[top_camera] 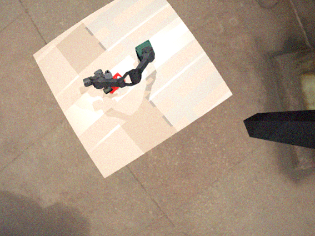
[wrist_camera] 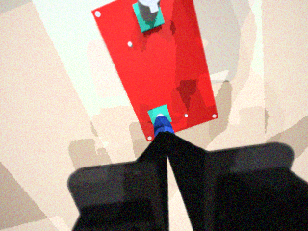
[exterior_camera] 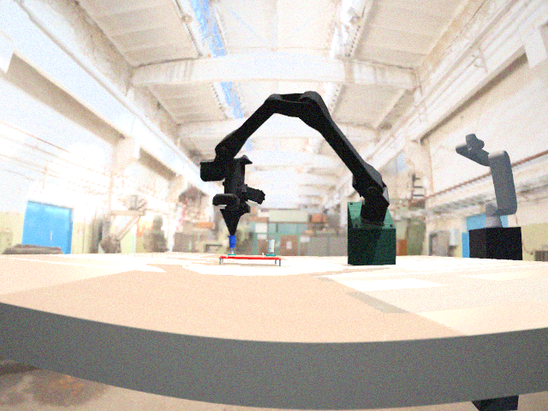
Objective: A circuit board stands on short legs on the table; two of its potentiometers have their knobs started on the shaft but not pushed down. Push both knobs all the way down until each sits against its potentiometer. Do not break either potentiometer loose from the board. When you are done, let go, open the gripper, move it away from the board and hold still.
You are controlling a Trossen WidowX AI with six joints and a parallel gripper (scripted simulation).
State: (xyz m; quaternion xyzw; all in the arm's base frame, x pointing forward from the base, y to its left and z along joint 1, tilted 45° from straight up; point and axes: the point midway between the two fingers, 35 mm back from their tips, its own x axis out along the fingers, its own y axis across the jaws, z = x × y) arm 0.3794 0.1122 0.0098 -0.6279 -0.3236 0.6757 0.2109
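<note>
The red circuit board (top_camera: 114,90) (exterior_camera: 250,258) (wrist_camera: 154,67) stands on short legs, partly under the arm in the top view. My gripper (exterior_camera: 232,235) (wrist_camera: 164,136) is shut and empty, its joined fingertips at the top of the blue knob (exterior_camera: 232,241) (wrist_camera: 163,126). The exterior view shows a short pale shaft between this upright knob and its teal potentiometer (wrist_camera: 157,113). The white knob (exterior_camera: 271,246) (wrist_camera: 150,4) stands upright at the board's other end, low over its teal potentiometer (wrist_camera: 141,19); any small gap there is too small to tell.
The arm's dark green base block (top_camera: 142,45) (exterior_camera: 372,245) stands on the same table (exterior_camera: 247,305), to the right of the board in the exterior view. Small white pins (wrist_camera: 129,44) (wrist_camera: 186,115) stick up from the board. Another grey arm (exterior_camera: 503,183) stands far off at the right.
</note>
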